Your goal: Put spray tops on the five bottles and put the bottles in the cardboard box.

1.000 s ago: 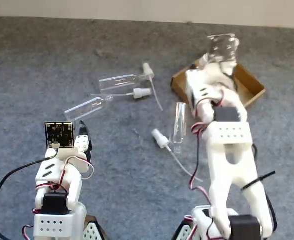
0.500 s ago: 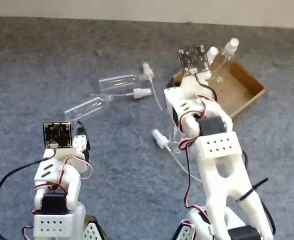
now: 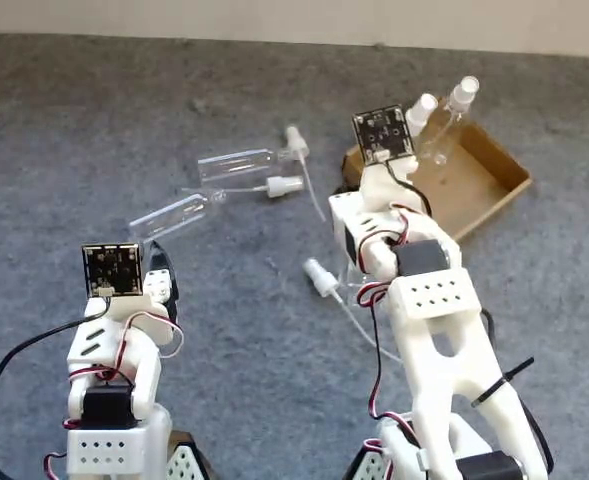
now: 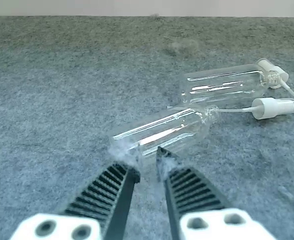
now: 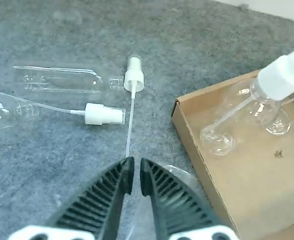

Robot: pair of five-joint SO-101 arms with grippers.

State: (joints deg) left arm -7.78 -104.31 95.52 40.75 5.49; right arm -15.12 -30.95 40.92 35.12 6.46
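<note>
Left wrist view: left gripper (image 4: 147, 162) fingers closed, empty, could nudge the bottle (image 4: 161, 131) and roll it away.

Grey felt-covered table (image 3: 94, 110) — a box, loose bottles and spray tops lying on it.
The cardboard box (image 3: 519, 182) sits open side up. Near its left corner, as the high view shows it, lies a spray top (image 3: 296, 140) at the mouth of a clear bottle (image 3: 236, 163) on its side. Further from the box lies a second spray top (image 3: 284, 186), and a second bottle (image 3: 179, 215) is farthest out. A third spray top (image 3: 321, 276) lies well in front of the box — a third bottle (image 5: 179, 174) beside it, partly hidden.
</note>
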